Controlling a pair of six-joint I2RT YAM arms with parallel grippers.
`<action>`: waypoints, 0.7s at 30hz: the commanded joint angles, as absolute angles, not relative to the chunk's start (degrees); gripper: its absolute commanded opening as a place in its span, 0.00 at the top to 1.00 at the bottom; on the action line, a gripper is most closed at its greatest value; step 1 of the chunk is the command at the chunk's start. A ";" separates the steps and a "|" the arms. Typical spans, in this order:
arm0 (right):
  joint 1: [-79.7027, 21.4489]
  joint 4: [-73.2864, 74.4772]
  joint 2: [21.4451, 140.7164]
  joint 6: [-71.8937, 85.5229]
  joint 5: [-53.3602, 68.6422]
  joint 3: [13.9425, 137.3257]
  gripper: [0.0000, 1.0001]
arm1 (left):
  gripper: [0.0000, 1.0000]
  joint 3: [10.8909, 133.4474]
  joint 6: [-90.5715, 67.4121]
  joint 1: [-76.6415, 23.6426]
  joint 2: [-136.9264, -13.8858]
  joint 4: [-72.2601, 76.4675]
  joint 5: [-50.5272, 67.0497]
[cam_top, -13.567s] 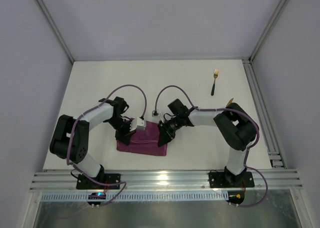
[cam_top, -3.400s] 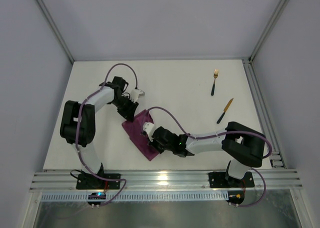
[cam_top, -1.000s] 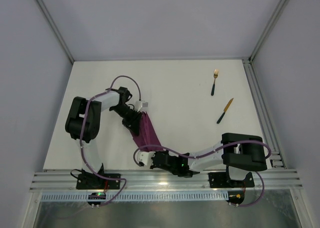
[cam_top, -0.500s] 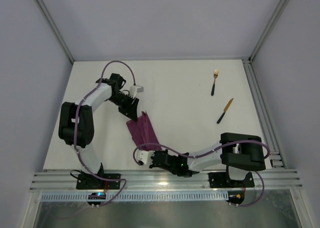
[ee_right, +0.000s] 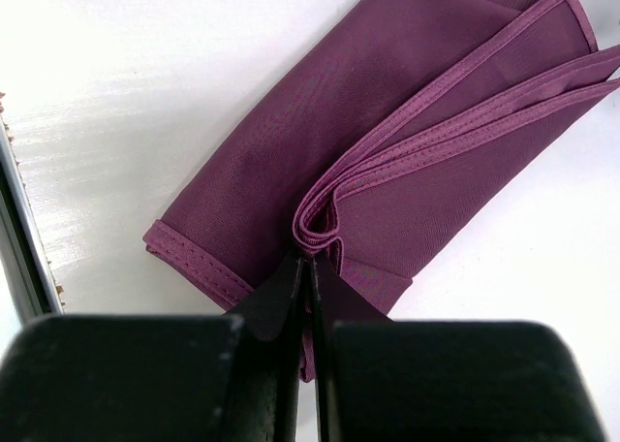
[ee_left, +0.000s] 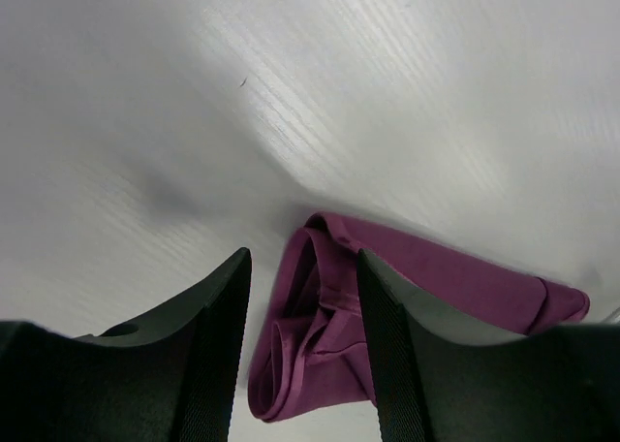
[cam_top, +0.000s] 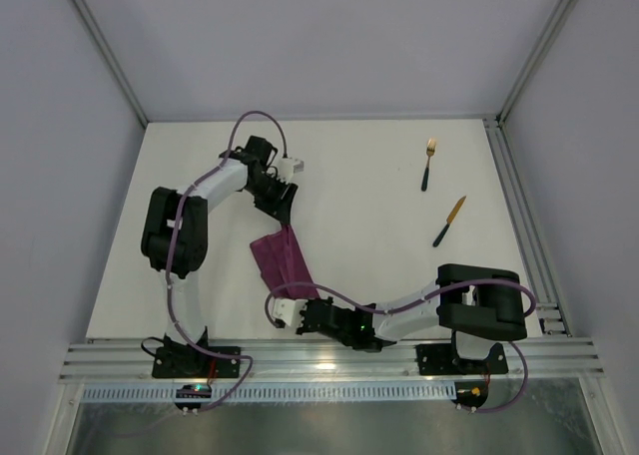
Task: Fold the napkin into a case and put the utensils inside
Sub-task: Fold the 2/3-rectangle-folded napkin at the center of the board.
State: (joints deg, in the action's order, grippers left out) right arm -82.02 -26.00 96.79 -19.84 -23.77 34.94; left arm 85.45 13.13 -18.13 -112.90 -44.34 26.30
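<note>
The magenta napkin lies folded into a narrow oblong strip on the white table, running from mid-table toward the near edge. My right gripper is at its near end, jaws shut on the bunched hemmed layers of the napkin; the right gripper pinches right at the fold. My left gripper hovers beyond the far end, open, with the rumpled end of the napkin on the table below the left gripper, untouched. The gold fork and the knife lie at the far right.
Metal rails run along the table's right side and a slotted rail along the near edge. Purple cables loop over both arms. Grey walls enclose the table on three sides.
My left gripper opened, let go of the napkin's far end and drew away toward the back. The napkin's far end was left rumpled. The right gripper kept its hold.
</note>
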 commanded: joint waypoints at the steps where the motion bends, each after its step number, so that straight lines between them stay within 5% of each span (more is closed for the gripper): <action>1: -81.83 -22.15 99.05 -17.67 -19.78 34.45 0.94 | 0.50 87.54 10.90 -18.37 -115.48 -42.36 23.11; 21: -80.60 -20.13 99.58 -16.70 -19.95 35.33 0.95 | 0.52 83.85 11.16 -19.95 -113.12 -43.94 31.90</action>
State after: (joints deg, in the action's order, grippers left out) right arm -80.99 -25.69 97.19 -19.09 -22.68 35.73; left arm 84.42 10.92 -19.46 -115.07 -43.16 29.76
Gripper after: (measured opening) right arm 0.057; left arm 0.479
